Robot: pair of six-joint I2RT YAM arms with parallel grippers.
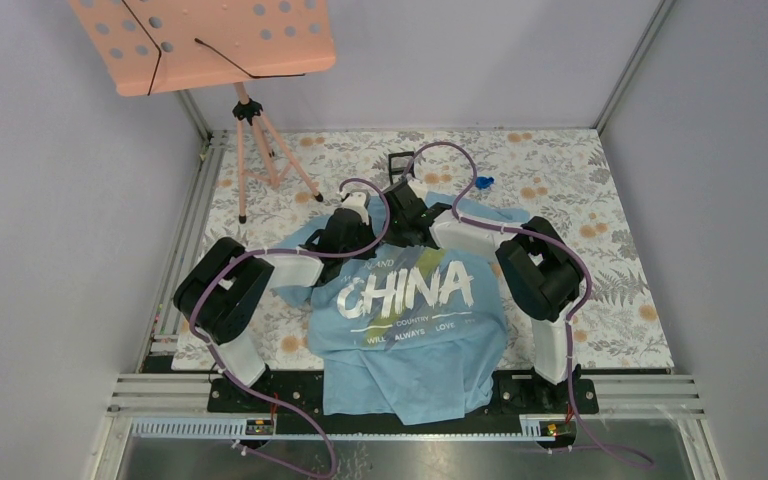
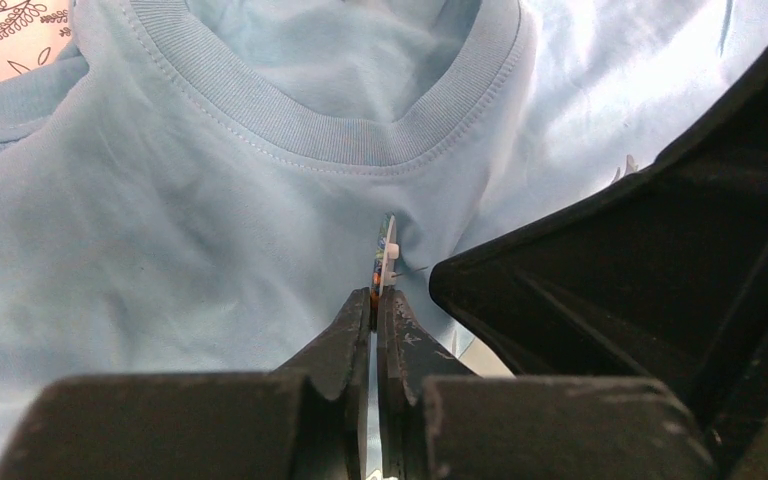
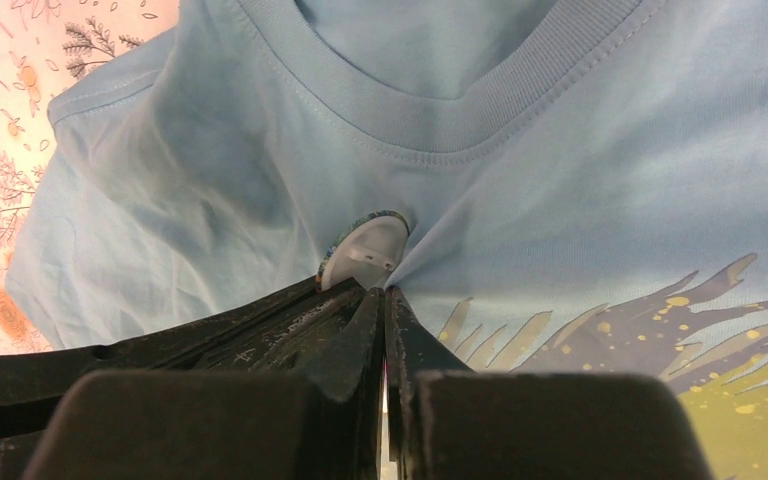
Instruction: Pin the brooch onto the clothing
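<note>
Brooch (image 2: 387, 248) sits edge-on, clamped in L end effector (image 2: 375, 300) tips, just below collar (image 2: 360, 150) of the clothing (image 2: 160, 240). R end effector (image 3: 386, 292) is closed on a fabric pinch right beside it. Prob best: R holds cloth taut, L pushes pin straight thru, no twist.

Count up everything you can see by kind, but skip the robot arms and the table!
T-shirt: 1
Brooch: 1
Small blue trinket: 1
Black square frame: 1
Pink music stand: 1
Total: 5
</note>
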